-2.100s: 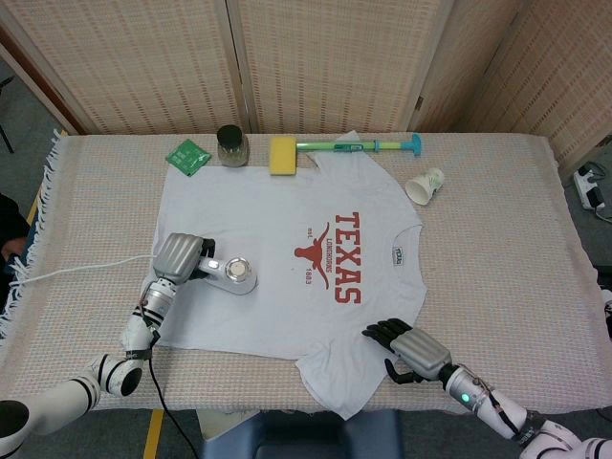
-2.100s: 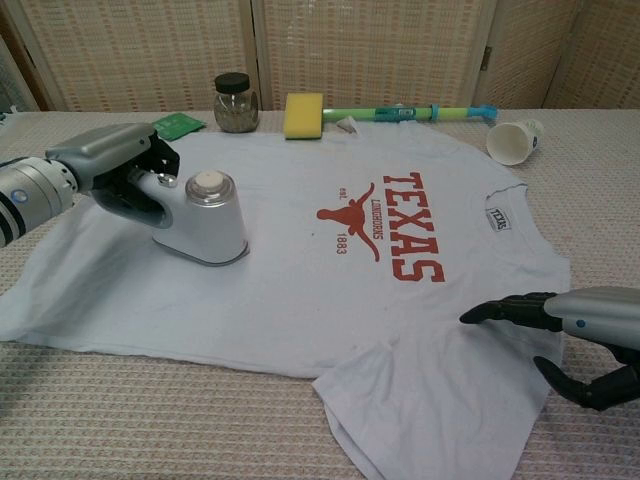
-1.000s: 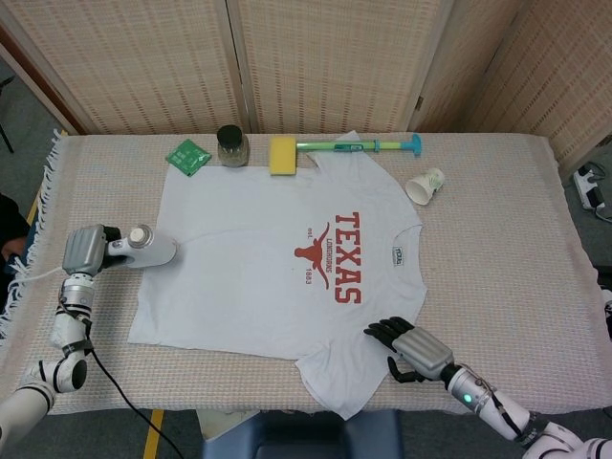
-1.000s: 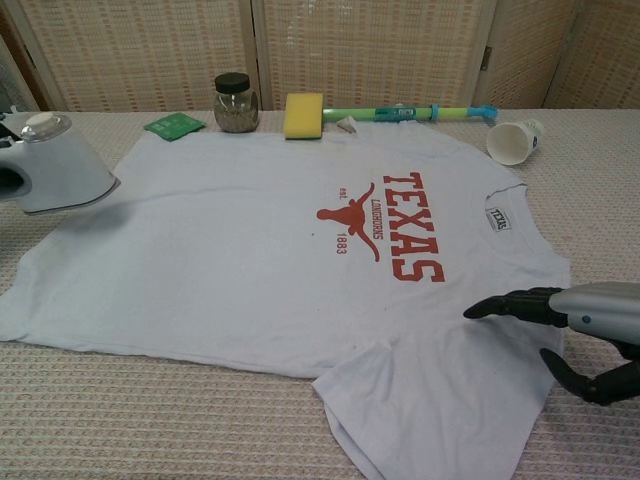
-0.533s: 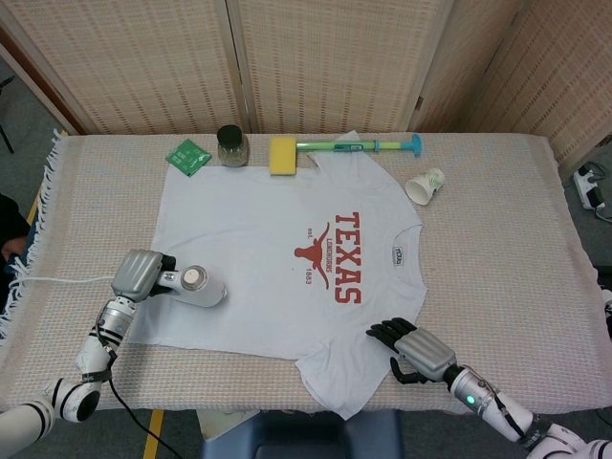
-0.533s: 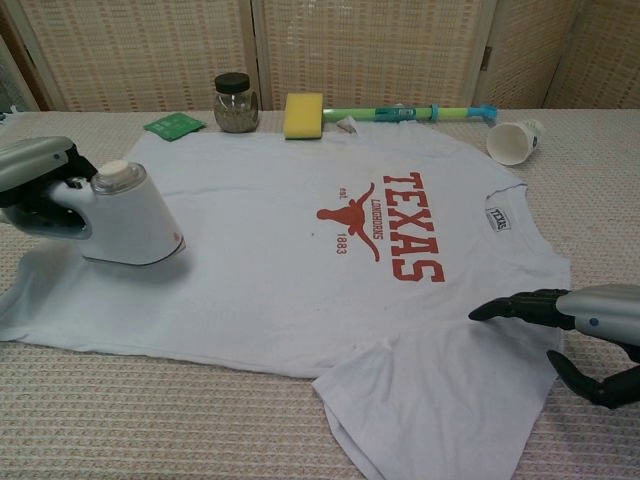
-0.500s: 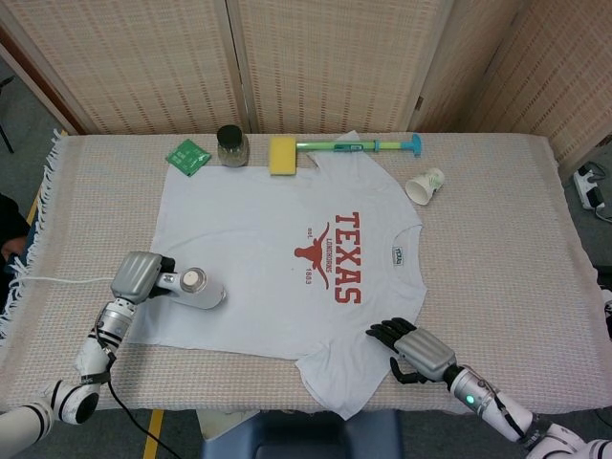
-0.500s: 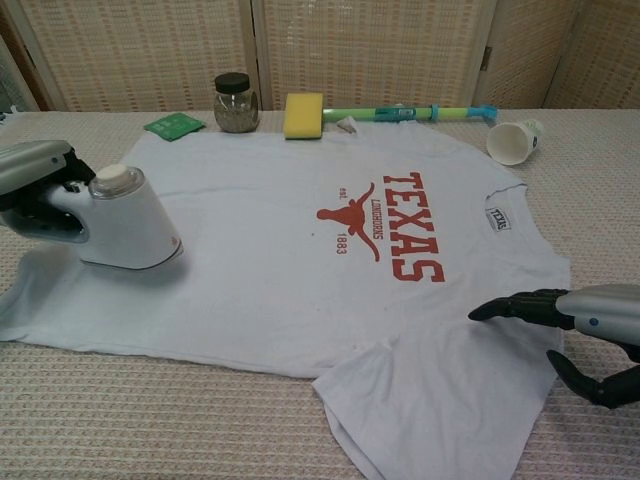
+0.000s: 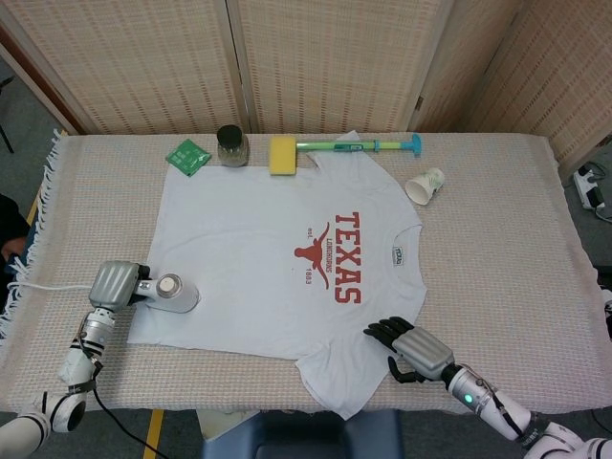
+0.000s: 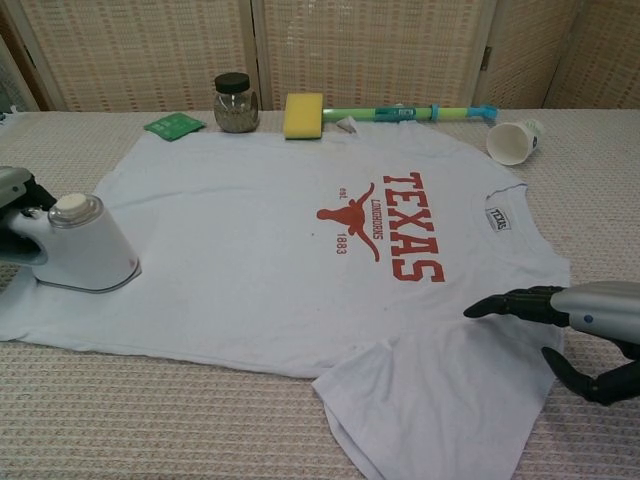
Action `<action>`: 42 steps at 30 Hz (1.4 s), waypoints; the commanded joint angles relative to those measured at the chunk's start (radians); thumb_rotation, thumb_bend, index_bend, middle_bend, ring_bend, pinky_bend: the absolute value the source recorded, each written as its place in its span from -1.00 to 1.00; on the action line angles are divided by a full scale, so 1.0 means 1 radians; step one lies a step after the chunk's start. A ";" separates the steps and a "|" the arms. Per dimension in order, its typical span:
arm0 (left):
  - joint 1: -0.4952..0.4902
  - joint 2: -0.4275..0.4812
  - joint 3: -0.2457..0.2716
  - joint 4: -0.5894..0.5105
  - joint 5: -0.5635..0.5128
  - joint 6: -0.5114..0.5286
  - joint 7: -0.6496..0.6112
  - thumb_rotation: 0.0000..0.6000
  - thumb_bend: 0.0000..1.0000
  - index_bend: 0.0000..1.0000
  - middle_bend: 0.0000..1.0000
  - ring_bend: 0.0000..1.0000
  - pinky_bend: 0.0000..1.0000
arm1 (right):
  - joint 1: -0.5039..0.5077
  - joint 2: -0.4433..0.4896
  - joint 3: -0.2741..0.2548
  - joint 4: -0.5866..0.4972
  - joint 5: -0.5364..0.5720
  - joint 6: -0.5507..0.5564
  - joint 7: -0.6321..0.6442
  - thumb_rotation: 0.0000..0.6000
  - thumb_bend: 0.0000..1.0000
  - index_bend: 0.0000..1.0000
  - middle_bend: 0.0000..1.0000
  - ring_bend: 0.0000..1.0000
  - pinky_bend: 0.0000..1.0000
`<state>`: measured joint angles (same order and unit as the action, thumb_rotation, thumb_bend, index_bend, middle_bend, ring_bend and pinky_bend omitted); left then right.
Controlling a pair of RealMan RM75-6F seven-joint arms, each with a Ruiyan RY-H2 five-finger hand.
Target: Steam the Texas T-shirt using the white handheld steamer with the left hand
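The white Texas T-shirt (image 9: 277, 258) (image 10: 290, 250) lies flat on the table, red logo facing up. My left hand (image 9: 113, 285) (image 10: 12, 215) grips the white handheld steamer (image 9: 170, 294) (image 10: 78, 250), which sits on the shirt's near-left part close to its hem; its white cord trails off to the left. My right hand (image 9: 409, 350) (image 10: 575, 325) rests with fingers spread on the shirt's near-right sleeve edge, holding nothing.
Along the far edge stand a green packet (image 9: 187, 155), a dark-lidded jar (image 9: 231, 145), a yellow sponge (image 9: 283, 155) and a green-blue tube (image 9: 368, 145). A paper cup (image 9: 425, 185) lies tipped behind the collar. Wicker screens stand behind the table.
My left hand has slid the steamer left and a little nearer, from the lower-left body of the shirt to its left edge. The right hand has barely moved.
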<state>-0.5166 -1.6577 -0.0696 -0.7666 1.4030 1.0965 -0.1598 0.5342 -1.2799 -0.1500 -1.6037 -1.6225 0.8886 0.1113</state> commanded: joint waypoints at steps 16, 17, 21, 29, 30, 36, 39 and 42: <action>-0.051 -0.019 -0.120 0.105 -0.074 -0.029 -0.139 1.00 -0.25 0.95 1.00 0.69 0.59 | -0.009 0.016 -0.005 -0.026 0.003 0.020 -0.022 0.09 0.62 -1.00 -0.93 -1.00 -1.00; -0.061 -0.018 -0.121 0.079 -0.067 -0.022 -0.122 1.00 -0.25 0.95 1.00 0.69 0.59 | -0.010 0.017 -0.006 -0.027 0.001 0.022 -0.021 0.08 0.62 -1.00 -0.93 -1.00 -1.00; -0.113 -0.035 -0.133 -0.026 -0.049 -0.011 -0.031 1.00 -0.25 0.95 1.00 0.69 0.59 | -0.013 0.021 -0.009 -0.025 -0.004 0.030 -0.013 0.09 0.63 -1.00 -0.93 -1.00 -1.00; -0.219 -0.138 -0.156 -0.027 -0.061 -0.075 0.127 1.00 -0.25 0.95 1.00 0.69 0.59 | -0.021 0.024 -0.015 -0.017 -0.008 0.042 0.002 0.08 0.63 -1.00 -0.93 -1.00 -1.00; -0.228 -0.150 -0.159 -0.016 -0.065 -0.082 0.134 1.00 -0.25 0.95 1.00 0.69 0.59 | -0.021 0.024 -0.015 -0.016 -0.009 0.043 0.003 0.08 0.63 -1.00 -0.93 -1.00 -1.00; -0.272 -0.237 -0.183 0.098 -0.102 -0.115 0.191 1.00 -0.25 0.95 1.00 0.69 0.59 | -0.022 0.022 -0.015 -0.013 -0.009 0.044 0.005 0.08 0.63 -1.00 -0.93 -1.00 -1.00; -0.287 -0.272 -0.202 0.165 -0.134 -0.146 0.205 1.00 -0.25 0.95 1.00 0.69 0.59 | -0.023 0.022 -0.014 -0.014 -0.006 0.043 0.003 0.08 0.63 -1.00 -0.93 -1.00 -1.00; -0.295 -0.291 -0.222 0.230 -0.169 -0.181 0.209 1.00 -0.25 0.95 1.00 0.69 0.59 | -0.024 0.025 -0.013 -0.018 -0.005 0.045 -0.002 0.08 0.63 -1.00 -0.93 -1.00 -1.00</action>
<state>-0.7989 -1.9253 -0.2718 -0.5820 1.2642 0.9454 0.0386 0.5102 -1.2554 -0.1635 -1.6219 -1.6281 0.9334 0.1092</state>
